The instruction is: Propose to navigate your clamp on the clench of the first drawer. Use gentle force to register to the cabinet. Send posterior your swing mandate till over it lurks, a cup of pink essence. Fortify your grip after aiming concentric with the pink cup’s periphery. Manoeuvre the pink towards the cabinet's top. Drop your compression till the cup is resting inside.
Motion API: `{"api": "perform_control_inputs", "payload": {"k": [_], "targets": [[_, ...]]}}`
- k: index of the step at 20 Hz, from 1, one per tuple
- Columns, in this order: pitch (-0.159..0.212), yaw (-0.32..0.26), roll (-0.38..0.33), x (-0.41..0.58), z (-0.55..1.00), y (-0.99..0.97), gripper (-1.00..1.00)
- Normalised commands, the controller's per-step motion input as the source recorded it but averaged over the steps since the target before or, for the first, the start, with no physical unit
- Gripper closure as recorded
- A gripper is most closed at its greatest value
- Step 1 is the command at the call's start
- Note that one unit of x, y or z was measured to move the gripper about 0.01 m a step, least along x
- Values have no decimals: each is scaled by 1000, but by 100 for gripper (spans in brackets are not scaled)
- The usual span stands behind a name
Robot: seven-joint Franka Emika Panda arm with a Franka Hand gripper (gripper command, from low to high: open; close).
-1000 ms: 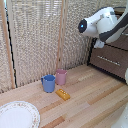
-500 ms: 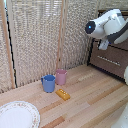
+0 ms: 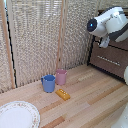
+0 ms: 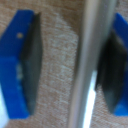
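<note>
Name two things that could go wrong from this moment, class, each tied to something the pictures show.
1. In the wrist view the silver handle sits off-centre between the blue fingers, close to one pad. Closing might nudge the pincer sideways rather than clamp squarely.

2. The pink cup stands right beside the blue cup. A later grasp could bump or catch the blue one.

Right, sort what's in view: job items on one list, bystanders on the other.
Job:
- blue-fingered gripper, jaws open around the bar
- slim silver bar handle
- dark brown wooden cabinet
- small dusty-pink cup

Lying about:
- blue cup
- small yellow block
- white patterned plate
- woven blind
</note>
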Motion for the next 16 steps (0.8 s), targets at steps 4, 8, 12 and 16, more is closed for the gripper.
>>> {"api": "perform_control_inputs", "payload": {"k": [4, 8, 12, 16], "targets": [[122, 11, 33, 24, -21, 300, 100], [52, 22, -22, 0, -226, 906, 100], [16, -91, -21, 156, -69, 876, 100], [-1, -274, -2, 0, 0, 509, 100]]}}
